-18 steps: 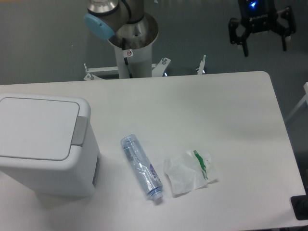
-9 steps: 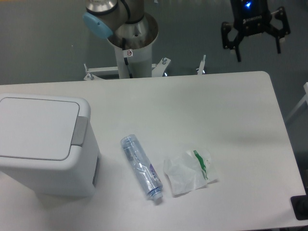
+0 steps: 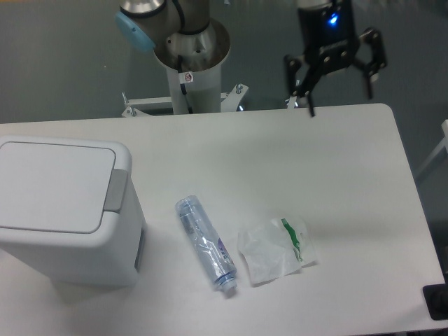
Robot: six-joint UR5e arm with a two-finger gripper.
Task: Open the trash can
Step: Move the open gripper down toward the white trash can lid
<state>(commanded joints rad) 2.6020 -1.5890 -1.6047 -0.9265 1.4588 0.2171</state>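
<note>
Overhead, the tool hangs spread, trash can lid closed

Mostly white and grey down here, with a few bits of colour.

The trash can is white all over with a grey tab at the lid's rim, sitting on an off-white table. My gripper is black with a blue light glowing above it. The bottle is clear with a bluish tint and maybe a purple label, hard to tell. The crumpled wrapper is translucent white with a green strip. My arm's joint cap is light blue.
</note>
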